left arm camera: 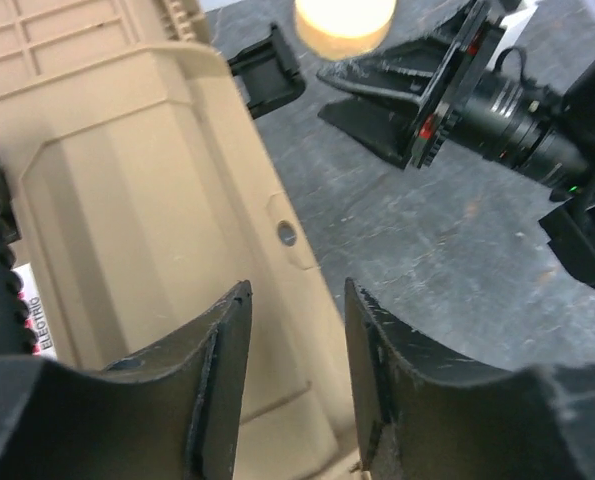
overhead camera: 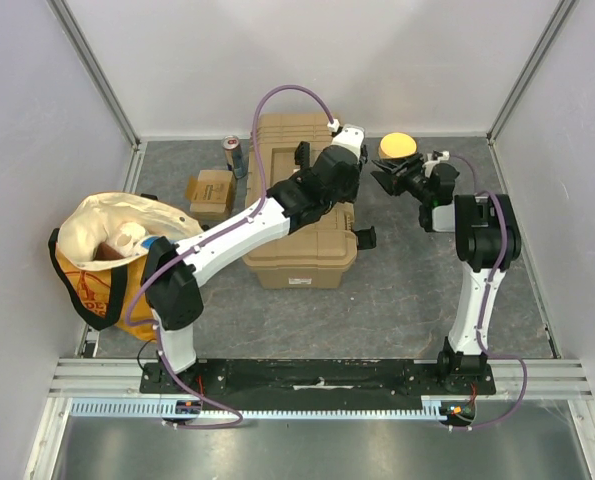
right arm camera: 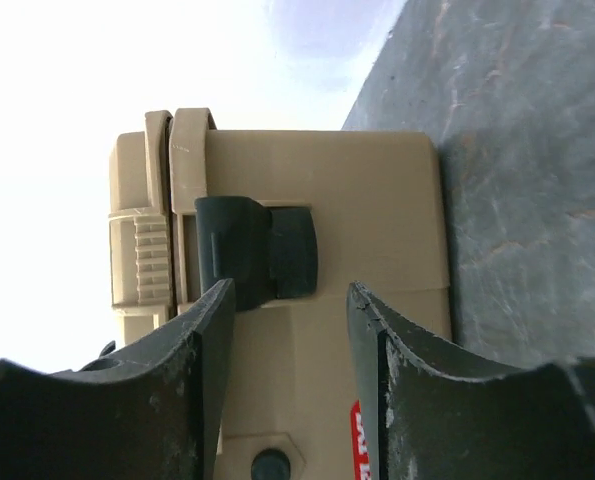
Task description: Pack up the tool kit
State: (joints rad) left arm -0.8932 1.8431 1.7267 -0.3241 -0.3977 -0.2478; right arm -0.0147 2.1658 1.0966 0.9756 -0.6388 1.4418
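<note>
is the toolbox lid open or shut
Shut. In the top view the toolbox lid lies flat on its base and no inside shows. Whether its black latches are fastened, cannot tell.

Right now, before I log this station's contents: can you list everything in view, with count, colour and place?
toolbox: one, tan, middle of the table, lid down
latches: at least two, black, on the toolbox's right side
cardboard box: one, brown, left of the toolbox
can: one, silver with a red top, behind the cardboard box
round disc: one, orange-yellow, back right
cloth bag: one, cream and yellow with black straps, left edge, open; contents unclear
table: one, grey top
left gripper: one, black, jaws apart over the toolbox's right edge, holding nothing
right gripper: one, black, jaws apart, facing a latch, holding nothing
</note>
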